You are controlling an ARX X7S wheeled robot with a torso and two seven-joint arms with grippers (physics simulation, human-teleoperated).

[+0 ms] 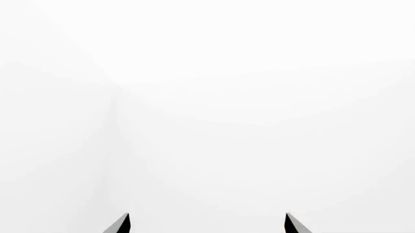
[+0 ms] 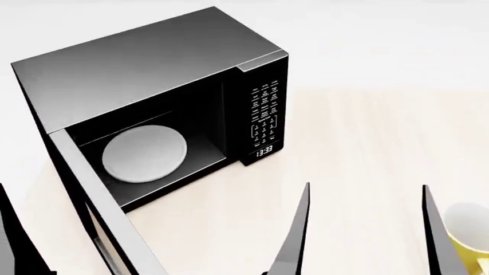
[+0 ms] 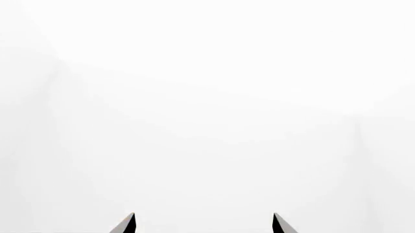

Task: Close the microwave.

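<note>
Microwave (image 2: 153,74) sits far left on desk (image 2: 359,149), door (image 2: 91,212) swung wide open, white plate (image 2: 144,153) visible inside. Nothing done yet; whole closing push remains. Left tool (image 1: 207,224) spread, empty. Right tool (image 2: 365,229) spread, empty, near yellow mug (image 2: 468,232).

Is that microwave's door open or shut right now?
Open. The door swings out from the microwave, leaving the cavity and its white plate exposed.

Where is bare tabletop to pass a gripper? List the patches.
Free: the pale wooden tabletop right of the large black microwave, and the strip between its open door and the open right gripper. Crowded: by the yellow mug.
</note>
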